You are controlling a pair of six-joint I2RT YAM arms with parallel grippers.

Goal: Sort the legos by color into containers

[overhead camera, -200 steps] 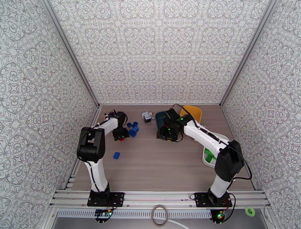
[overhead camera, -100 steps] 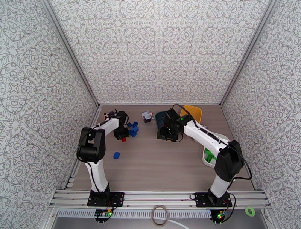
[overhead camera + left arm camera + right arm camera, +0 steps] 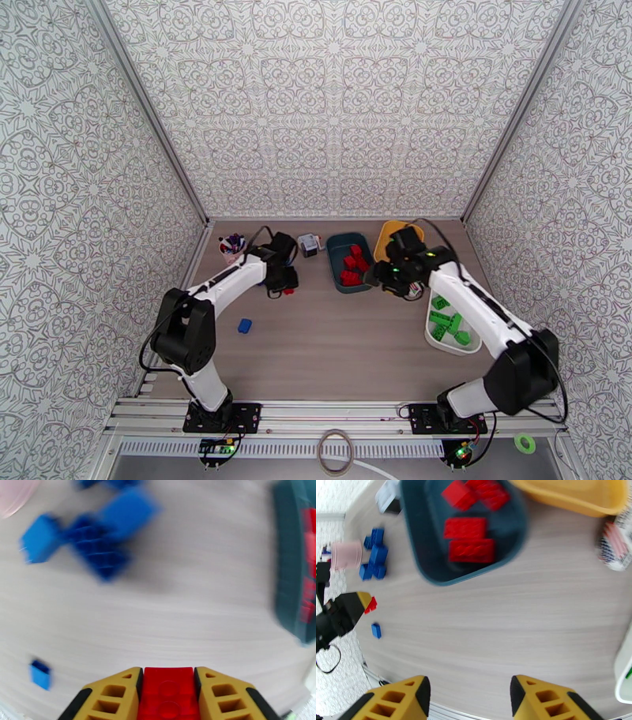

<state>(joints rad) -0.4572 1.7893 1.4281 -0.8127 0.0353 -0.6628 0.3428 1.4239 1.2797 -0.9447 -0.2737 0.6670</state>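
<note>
One red brick [image 3: 169, 695] is clamped between the yellow fingers of the left gripper [image 3: 168, 677], studs facing the wrist camera, over the wooden table [image 3: 340, 347] a little to the left of the teal tub [image 3: 416, 547]. Several red bricks [image 3: 468, 539] already lie in that tub, so it appears to be the bin for red and the likely destination for this brick. Left of the held brick, a loose cluster of blue bricks [image 3: 98, 547] lies unsorted near a pink cup [image 3: 345, 555], and a lone blue brick [image 3: 245, 325] lies nearer the arm bases. Beyond the teal tub, at the far right, sits the yellow tub [image 3: 572, 495], whose contents cannot be made out; it may be meant for blue. Further right, the white tub [image 3: 452, 350] holds green bricks [image 3: 450, 324]. The right gripper [image 3: 468, 683] hangs just right of the teal tub with its fingers spread wide and nothing between them, seemingly clear of the tub so the left arm can reach it.
</note>
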